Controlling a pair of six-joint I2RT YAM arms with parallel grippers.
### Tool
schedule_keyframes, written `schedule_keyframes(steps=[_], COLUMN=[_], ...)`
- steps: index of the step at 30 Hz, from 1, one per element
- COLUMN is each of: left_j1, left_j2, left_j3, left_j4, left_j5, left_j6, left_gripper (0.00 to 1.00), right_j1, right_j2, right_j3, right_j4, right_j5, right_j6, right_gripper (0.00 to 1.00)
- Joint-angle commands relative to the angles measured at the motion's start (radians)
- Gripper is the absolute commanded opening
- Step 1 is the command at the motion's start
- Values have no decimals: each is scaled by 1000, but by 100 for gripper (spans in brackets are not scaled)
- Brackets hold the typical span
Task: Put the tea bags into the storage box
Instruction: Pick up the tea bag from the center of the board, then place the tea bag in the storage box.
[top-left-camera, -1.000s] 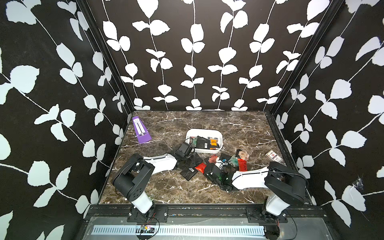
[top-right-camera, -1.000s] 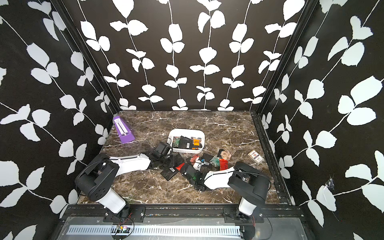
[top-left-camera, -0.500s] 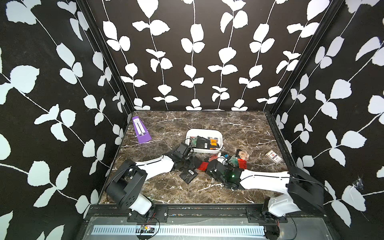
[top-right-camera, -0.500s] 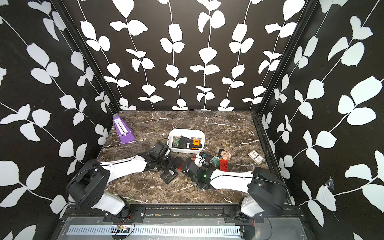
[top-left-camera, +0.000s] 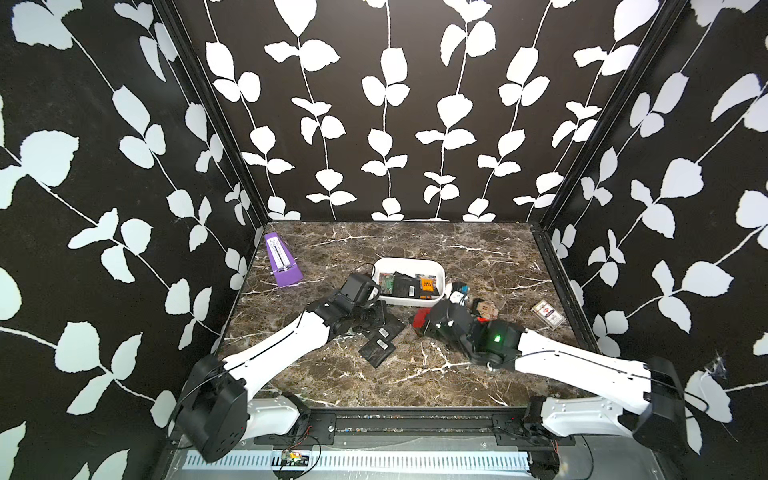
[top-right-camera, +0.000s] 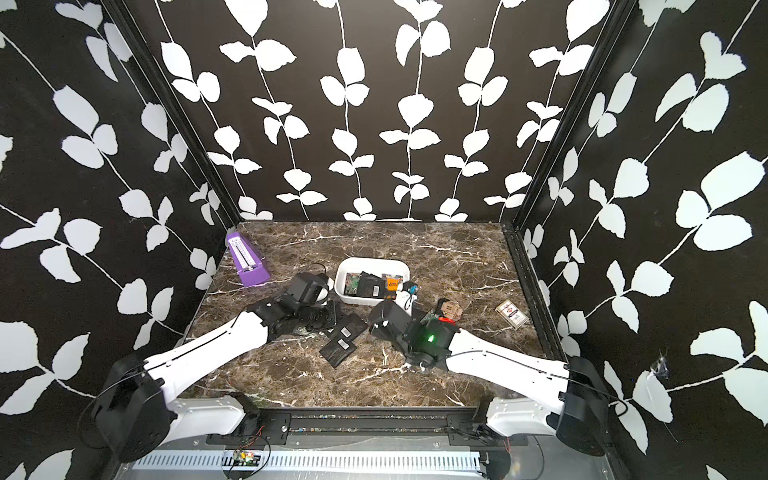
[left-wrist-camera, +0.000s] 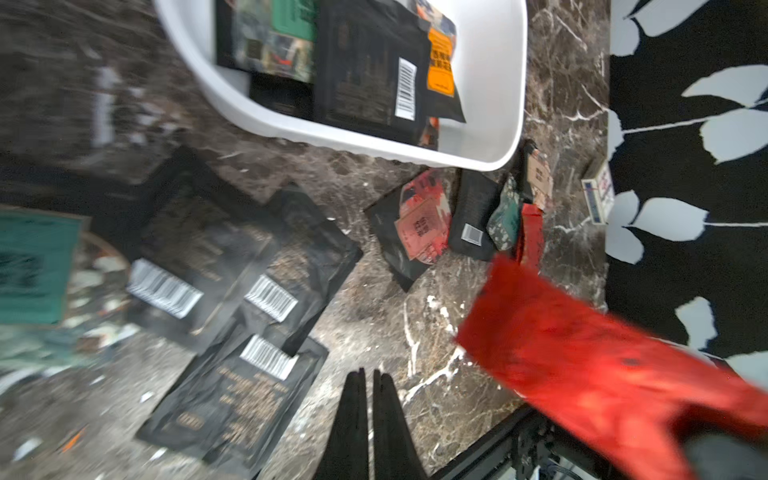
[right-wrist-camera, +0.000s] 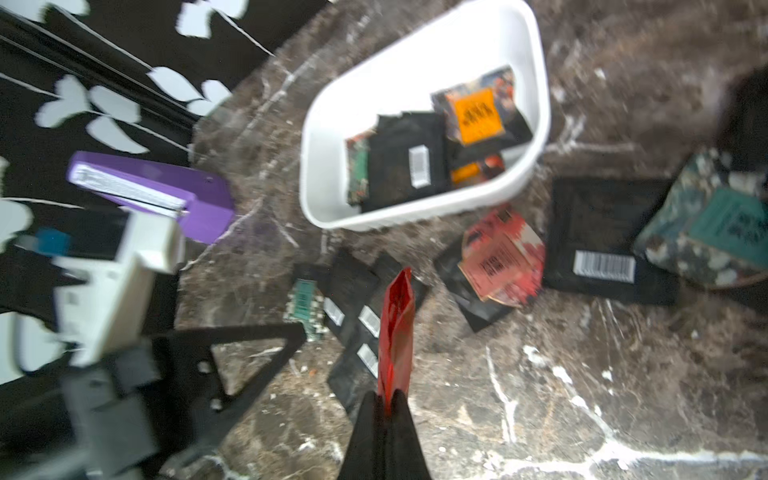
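The right fingers (right-wrist-camera: 374, 415) are clamped on one end of a red sachet (right-wrist-camera: 395, 328), which stands edge-up, its long axis running straight out from the tips toward the white storage box (right-wrist-camera: 320, 174). The box sits just ahead, past a few black sachets (right-wrist-camera: 365, 320) lying flat on the surface (right-wrist-camera: 540, 415), and already holds several tea bags (right-wrist-camera: 407, 166). The left fingers (left-wrist-camera: 360, 388) are pressed together, empty, raised well above the surface near those black sachets; the drop looks like the right arm's move
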Motion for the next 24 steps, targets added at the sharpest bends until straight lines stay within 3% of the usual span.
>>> schedule_keyframes(steps=[1,10,17,24], left_j1=[-3,5,4,5], left_j2=[-63,-173,-232,-253], left_j3=[-5,-121,-184,-210], left_j4=[-123,-151,-151,-150], left_j5=[-106,-115,-106,-96], left_j6=[40,7,-20,-38], left_gripper=[5,6,5,3], right_j1=[-82,-291,-339,-392], right_j2=[29,302,549,630], right_j3=[98,292,469,489], right_j4=[-54,74,125,146], right_j5=[-70,-270,-344,-357], right_j6=[-136,-241,-264,-244], right_gripper=[0,0,0,2])
